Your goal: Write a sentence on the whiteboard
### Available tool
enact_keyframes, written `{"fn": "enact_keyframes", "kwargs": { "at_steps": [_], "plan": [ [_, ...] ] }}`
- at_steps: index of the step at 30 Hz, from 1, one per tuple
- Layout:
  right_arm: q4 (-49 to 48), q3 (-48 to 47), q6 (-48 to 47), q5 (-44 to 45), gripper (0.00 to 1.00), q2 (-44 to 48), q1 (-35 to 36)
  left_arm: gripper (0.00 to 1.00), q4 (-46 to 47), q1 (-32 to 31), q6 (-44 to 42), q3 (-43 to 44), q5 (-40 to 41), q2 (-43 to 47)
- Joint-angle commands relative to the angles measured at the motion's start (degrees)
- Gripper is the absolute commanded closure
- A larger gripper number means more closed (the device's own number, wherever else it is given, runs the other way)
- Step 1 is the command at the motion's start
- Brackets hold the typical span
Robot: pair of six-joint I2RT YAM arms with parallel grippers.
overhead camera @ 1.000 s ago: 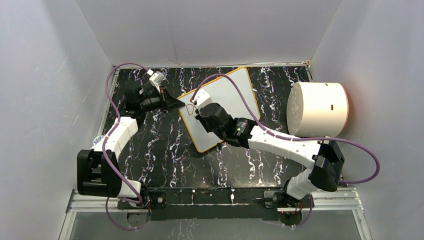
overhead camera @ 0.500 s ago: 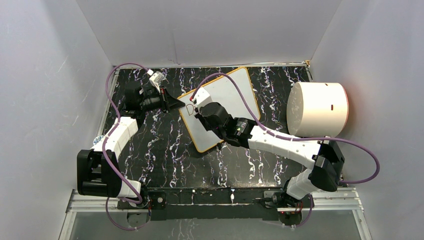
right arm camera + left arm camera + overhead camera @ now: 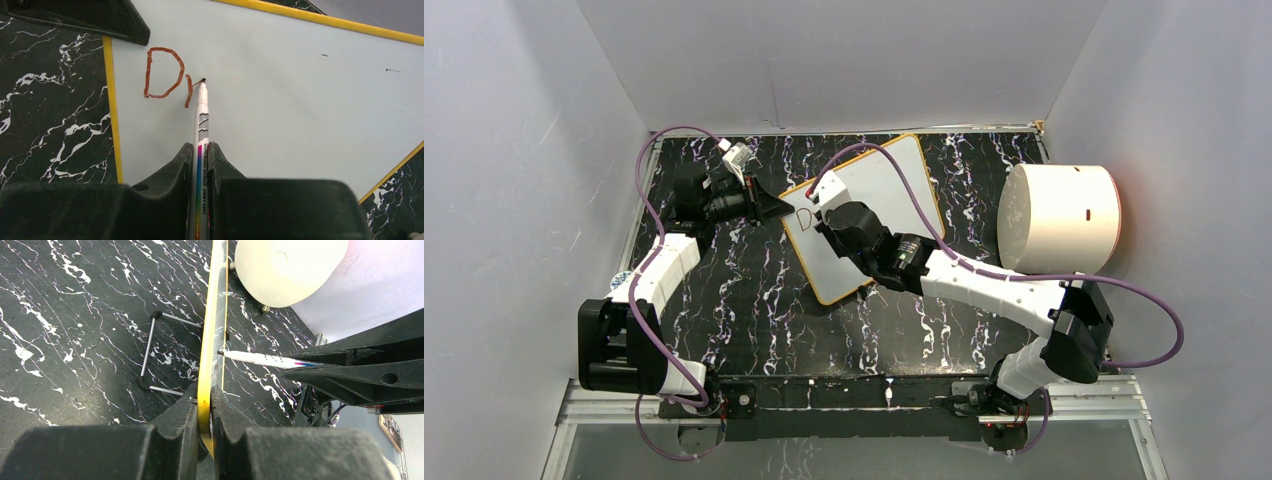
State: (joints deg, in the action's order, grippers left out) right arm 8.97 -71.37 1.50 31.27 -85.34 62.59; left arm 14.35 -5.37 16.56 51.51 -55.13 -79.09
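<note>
The whiteboard (image 3: 879,200), white with a yellow rim, lies tilted on the black marbled table. My left gripper (image 3: 779,207) is shut on its left edge; in the left wrist view the yellow rim (image 3: 209,365) runs edge-on between the jaws of that left gripper (image 3: 205,405). My right gripper (image 3: 200,150) is shut on a white whiteboard marker (image 3: 201,120), whose tip touches the board (image 3: 300,90) just right of a brown-red "D" (image 3: 161,73) and a short stroke (image 3: 189,92). From above, the right gripper (image 3: 824,215) hovers over the board's left part.
A big white cylinder (image 3: 1059,218) stands at the right of the table, also showing in the left wrist view (image 3: 287,267). A thin wire stand (image 3: 150,352) lies under the board. Grey walls close in on three sides.
The right gripper has shifted slightly up and right along the board with the marker, adding a stroke after the "D". The left arm has not moved.
</note>
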Motion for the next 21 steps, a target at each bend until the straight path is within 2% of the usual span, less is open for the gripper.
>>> {"fn": "enact_keyframes", "kwargs": {
  "at_steps": [1,21],
  "plan": [
    [-2.8,-1.0,-0.4,1.2,1.00,0.5,-0.6,1.00,-4.6,-1.2,-3.5,-0.2,2.4,-2.1],
    [-2.6,1.2,-0.9,0.5,1.00,4.9,-1.4,1.00,-5.2,-1.2,-4.0,-0.1,3.1,-2.1]
  ]
}}
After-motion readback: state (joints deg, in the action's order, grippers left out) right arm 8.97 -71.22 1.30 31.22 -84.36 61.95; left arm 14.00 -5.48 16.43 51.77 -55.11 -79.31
